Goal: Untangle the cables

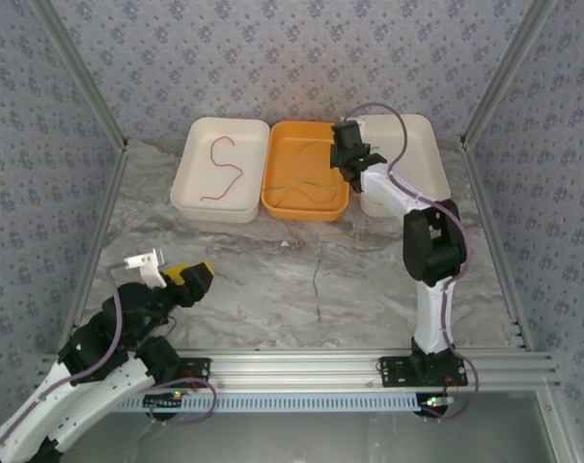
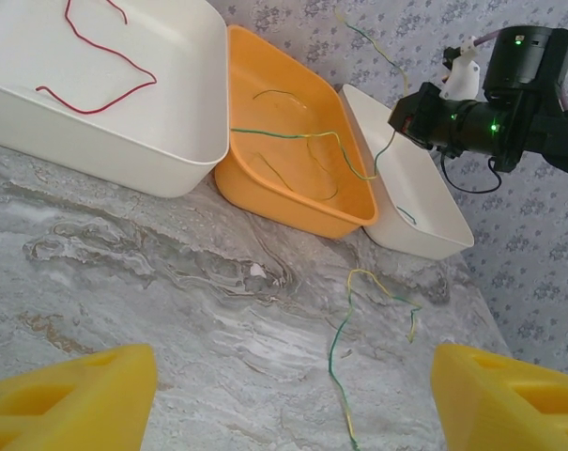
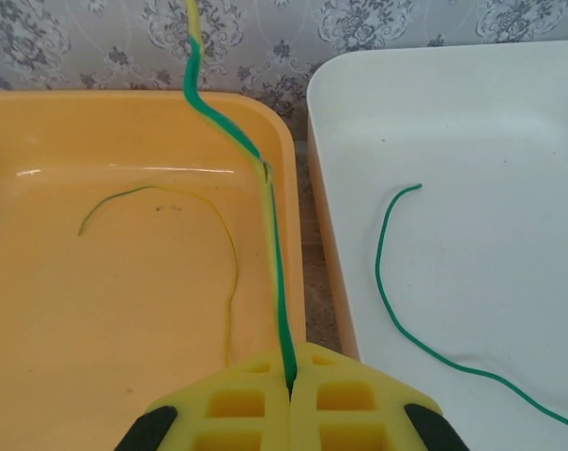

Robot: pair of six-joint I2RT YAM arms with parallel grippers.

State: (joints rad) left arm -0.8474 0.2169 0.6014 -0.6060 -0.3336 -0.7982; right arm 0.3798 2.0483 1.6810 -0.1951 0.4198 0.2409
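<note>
1. Currently, right gripper point(image 3: 290, 376): yellow pads pressed together on a green-and-yellow striped wire point(image 3: 278, 272). It sits at 1 o'clock on the table, above the seam between two trays. I judge it is raised to draw the strand free of the pile.
2. Orange tray point(image 1: 284, 164), 12 o'clock: holds olive-yellow wire point(image 3: 152, 189) strands. The striped wire's tail trails in here, so separation looks unfinished.
3. Right white tray point(image 1: 422, 145), 1 o'clock: one green wire point(image 3: 378, 263) lies alone. This is apparently the bin for green.
4. Left white tray point(image 1: 190, 183), 11 o'clock: one red wire point(image 2: 96, 112) lies alone, seemingly sorted by colour.
5. Loose green-yellow wire point(image 1: 317, 280): lies on the marble table point(image 1: 234, 280) near 6 o'clock, outside every tray and not yet binned.
6. Left gripper point(image 2: 293, 376), 8 o'clock: fingers spread wide, holding nothing. It is high over the table, well apart from the trays, likely to leave the right arm room.
</note>
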